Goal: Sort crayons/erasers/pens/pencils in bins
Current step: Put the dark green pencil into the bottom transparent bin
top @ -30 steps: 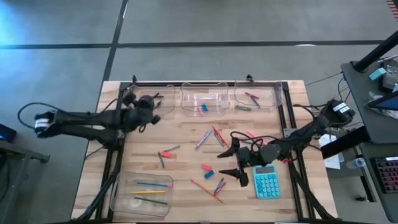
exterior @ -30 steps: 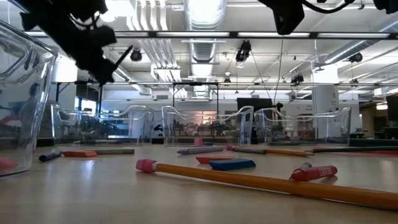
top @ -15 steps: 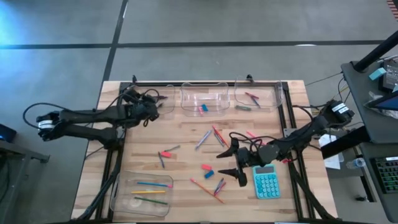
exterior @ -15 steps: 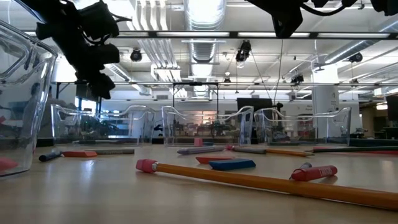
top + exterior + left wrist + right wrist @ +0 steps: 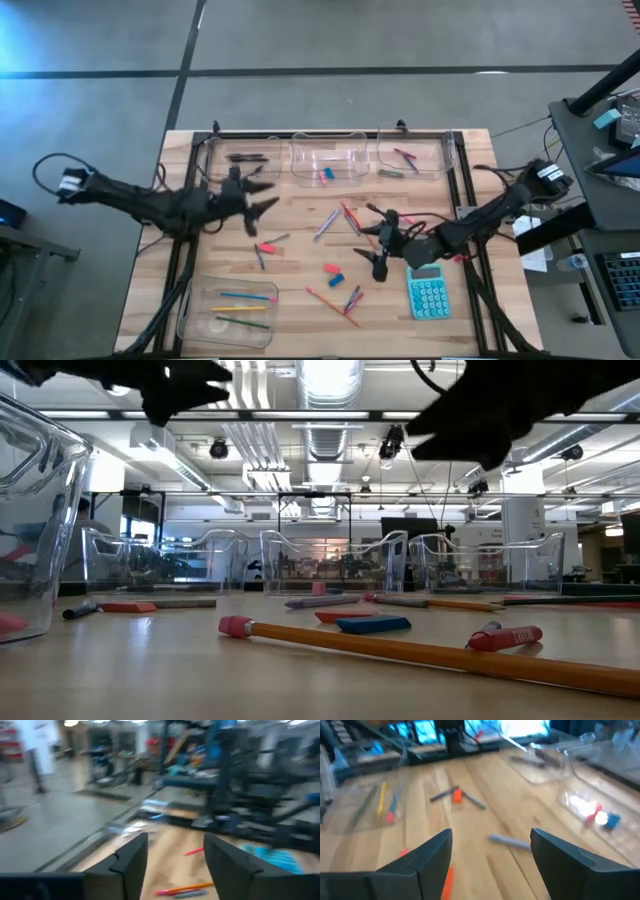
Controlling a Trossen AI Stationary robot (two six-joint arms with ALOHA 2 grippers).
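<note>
Table: wood, strewn pencils | room: grey floor | both fingers spread, empty

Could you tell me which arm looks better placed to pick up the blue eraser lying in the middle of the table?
The right, probably: the right gripper hangs open just beside the blue eraser, while the left gripper, also open, is farther off near the back-left bin.

We see the left claw now withdrawn from the far-left bin to the open desk, its fingers apart. A dark pen now lies in that bin. The right claw has turned and shifted toward the desk's middle.
</note>
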